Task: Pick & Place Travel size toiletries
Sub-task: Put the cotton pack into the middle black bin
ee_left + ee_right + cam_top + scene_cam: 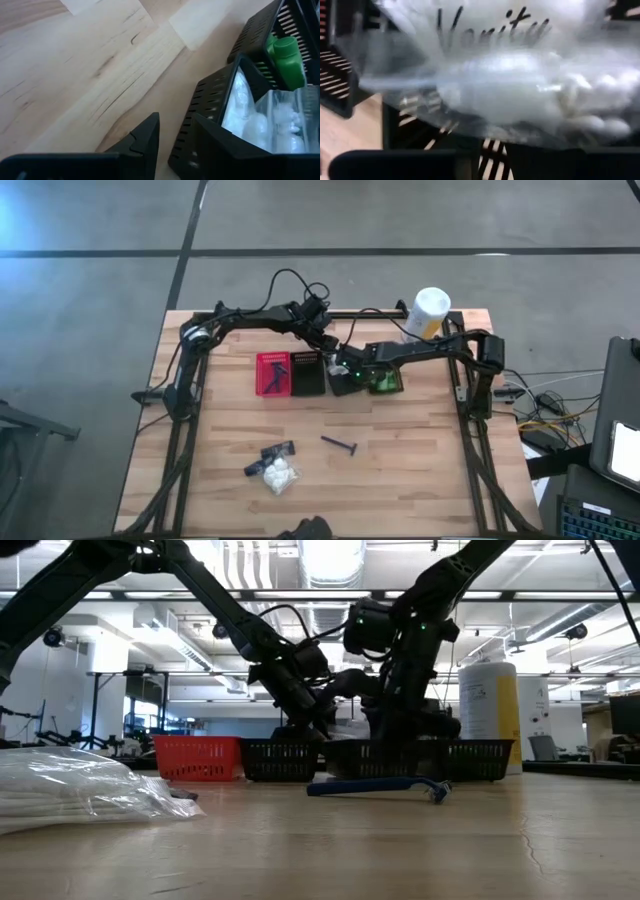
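Over the black basket (343, 379) the right end effector (347, 370) seems clamped on a white packet (520, 80). Best lower it fully inside before releasing. Left end effector (322, 340) waits half-open nearby.

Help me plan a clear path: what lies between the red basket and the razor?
Nothing. In the high view, the stretch from the red basket to the razor is bare.

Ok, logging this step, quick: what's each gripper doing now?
Left gripper: part open, empty, beside the baskets.
Right gripper: closed, holding the clear Vanity packet.
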Robot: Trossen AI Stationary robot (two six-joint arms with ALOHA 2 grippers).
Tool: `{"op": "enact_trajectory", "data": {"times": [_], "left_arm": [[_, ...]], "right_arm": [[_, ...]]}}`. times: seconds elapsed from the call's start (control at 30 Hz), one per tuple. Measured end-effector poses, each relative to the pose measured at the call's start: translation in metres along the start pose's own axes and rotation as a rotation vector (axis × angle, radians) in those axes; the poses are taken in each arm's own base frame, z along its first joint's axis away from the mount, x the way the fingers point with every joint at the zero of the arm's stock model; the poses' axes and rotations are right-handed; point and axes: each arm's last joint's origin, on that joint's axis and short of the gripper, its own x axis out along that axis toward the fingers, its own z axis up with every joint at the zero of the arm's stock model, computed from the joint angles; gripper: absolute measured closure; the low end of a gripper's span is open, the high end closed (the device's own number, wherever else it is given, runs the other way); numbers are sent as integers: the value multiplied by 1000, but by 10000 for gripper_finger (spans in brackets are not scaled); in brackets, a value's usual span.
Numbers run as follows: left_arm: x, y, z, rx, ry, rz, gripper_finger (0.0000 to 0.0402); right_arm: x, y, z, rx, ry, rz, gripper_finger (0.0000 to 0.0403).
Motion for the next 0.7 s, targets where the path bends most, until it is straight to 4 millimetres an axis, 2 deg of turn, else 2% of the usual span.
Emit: {"op": "enact_trajectory", "data": {"times": [0.17,0.43,0.7], "left_arm": [[1,-1,-2,4,-2,15,282],[2,0,-3,0,3,16,282],[2,0,-3,-3,7,13,282]], "right_arm": [[5,0,3,6,-31,37,315],[-3,8,15,-7,-161,-3,321],[3,1,15,-3,-119,-6,332]]}}
